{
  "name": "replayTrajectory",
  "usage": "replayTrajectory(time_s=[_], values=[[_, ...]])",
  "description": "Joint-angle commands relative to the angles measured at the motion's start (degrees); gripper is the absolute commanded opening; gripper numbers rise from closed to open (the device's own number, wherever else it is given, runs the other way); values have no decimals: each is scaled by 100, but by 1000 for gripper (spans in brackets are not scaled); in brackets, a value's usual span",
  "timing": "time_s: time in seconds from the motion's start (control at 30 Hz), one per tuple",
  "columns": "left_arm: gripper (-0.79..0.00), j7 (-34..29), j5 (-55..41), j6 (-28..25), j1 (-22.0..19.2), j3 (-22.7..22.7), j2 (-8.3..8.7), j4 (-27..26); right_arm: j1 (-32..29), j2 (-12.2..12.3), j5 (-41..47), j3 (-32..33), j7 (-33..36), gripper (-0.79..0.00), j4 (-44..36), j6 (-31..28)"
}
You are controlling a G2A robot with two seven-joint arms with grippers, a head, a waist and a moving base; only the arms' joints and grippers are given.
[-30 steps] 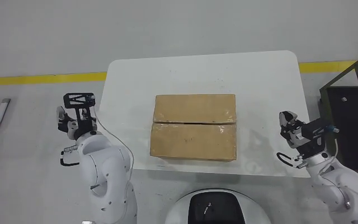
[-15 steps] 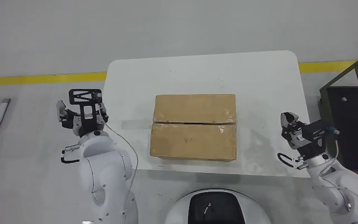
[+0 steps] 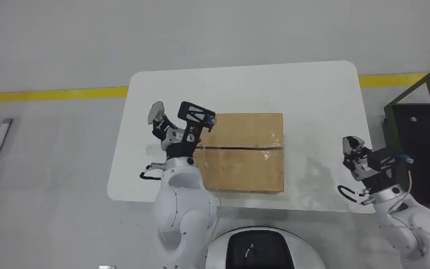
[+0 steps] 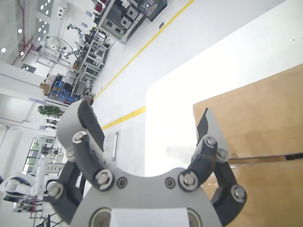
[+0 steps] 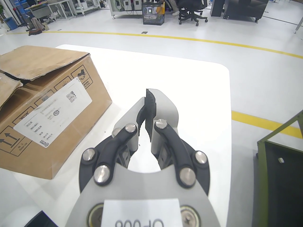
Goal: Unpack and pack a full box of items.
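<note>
A brown cardboard box (image 3: 235,151) (image 4: 251,116) (image 5: 47,90) lies in the middle of the white table (image 3: 302,87). Its top flaps are folded down and meet along a seam across the middle; one flap is slightly lifted at the end toward my right arm. My left gripper (image 3: 180,116) (image 4: 144,109) hovers open at the box's left end, one finger above the box's edge and nothing between the fingers. By the table's right edge, well apart from the box, my right gripper (image 3: 349,143) (image 5: 149,95) is shut and holds nothing.
A dark green rack (image 3: 406,114) (image 5: 279,161) stands on the floor just off the table's right side. A white label (image 5: 52,116) covers the box's side wall facing my right arm. Bare table surrounds the box on all sides.
My left arm has swung in from beyond the table's left edge to the box's left end, gripper still open. The right arm has hardly moved.
</note>
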Motion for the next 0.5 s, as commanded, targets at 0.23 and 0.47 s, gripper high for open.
replayTrajectory(time_s=[0.23,0.47], values=[[0,113,0,-697,-19,-291,35,-441,17,-15,-20,12,18,-785,5,5],[0,-204,-517,-1037,263,530,-34,-160,73,-29,-55,-13,24,-785,74,18]])
